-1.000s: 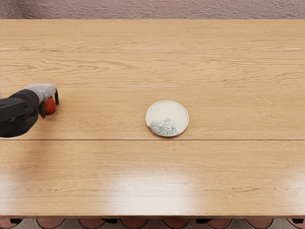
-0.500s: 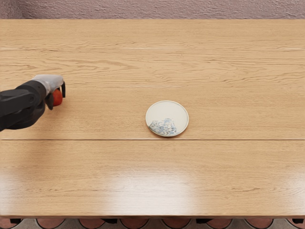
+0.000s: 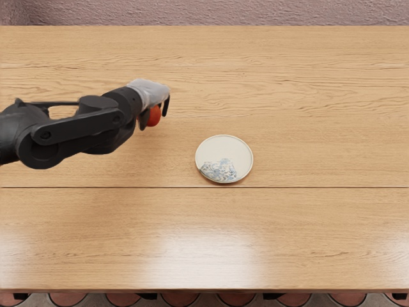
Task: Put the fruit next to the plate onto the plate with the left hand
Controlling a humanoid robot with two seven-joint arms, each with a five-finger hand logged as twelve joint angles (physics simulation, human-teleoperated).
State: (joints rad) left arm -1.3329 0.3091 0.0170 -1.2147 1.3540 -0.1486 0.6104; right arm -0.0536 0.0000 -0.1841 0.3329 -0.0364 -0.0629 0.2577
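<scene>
Left hand (image 3: pixel 151 97) with red fruit (image 3: pixel 154 116), now nearer plate (image 3: pixel 223 144)

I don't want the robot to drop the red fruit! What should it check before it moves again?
1. Fruit held by the left hand: ok, the fingers curl around it.
2. Fruit lifted off the table: cannot tell from this one view.
3. Fruit above the plate: not ok, the hand is to the plate's left and farther back.
4. Room on the plate: ok, only its blue pattern shows, and nothing lies on it.
5. Right arm out of the way: ok, it is not in view.
</scene>
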